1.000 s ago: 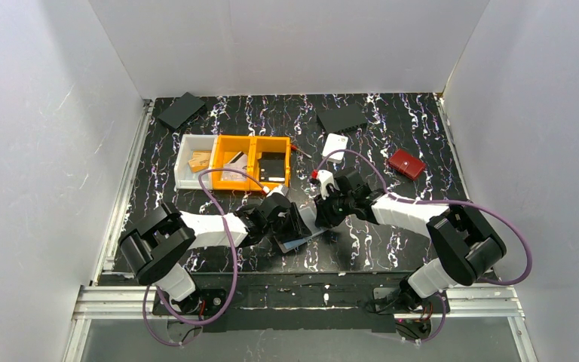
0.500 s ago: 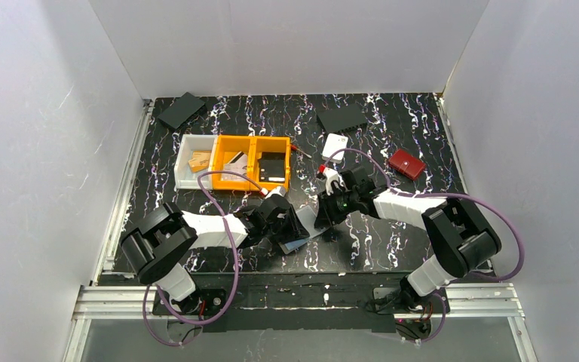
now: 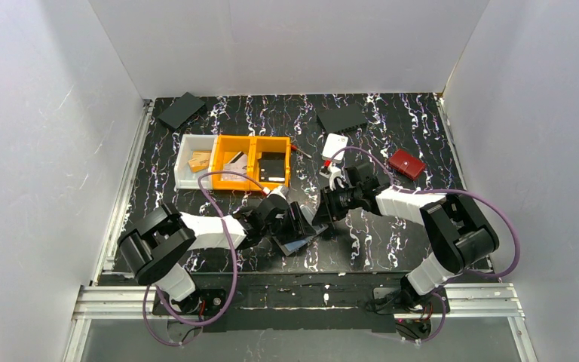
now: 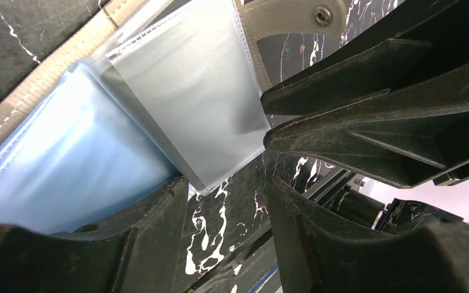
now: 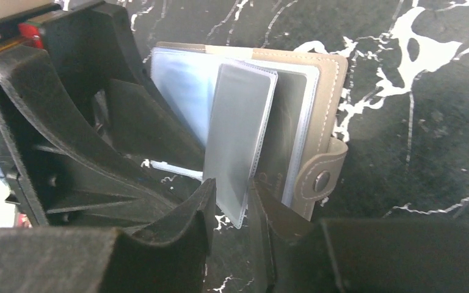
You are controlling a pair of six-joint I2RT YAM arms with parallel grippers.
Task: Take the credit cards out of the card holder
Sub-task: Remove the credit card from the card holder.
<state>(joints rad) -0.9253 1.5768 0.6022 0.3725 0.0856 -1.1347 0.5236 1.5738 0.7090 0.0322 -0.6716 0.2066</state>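
Jaws of right gripper (image 5: 231,201) stand part open around silvery-grey flat plastic sleeve (image 5: 241,128) raised from open taupe folding card holder (image 5: 331,104) on black marbled table (image 5: 415,122), left gripper (image 4: 226,201) jaws apart beside it (no card out yet, I'd judge).

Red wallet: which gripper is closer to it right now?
Right. The right gripper sits to the near left of the red wallet; the left gripper is even farther left.

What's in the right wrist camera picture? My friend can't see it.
The right gripper is part open around a grey plastic sleeve that stands up from the open card holder. The holder lies on a black marbled table.
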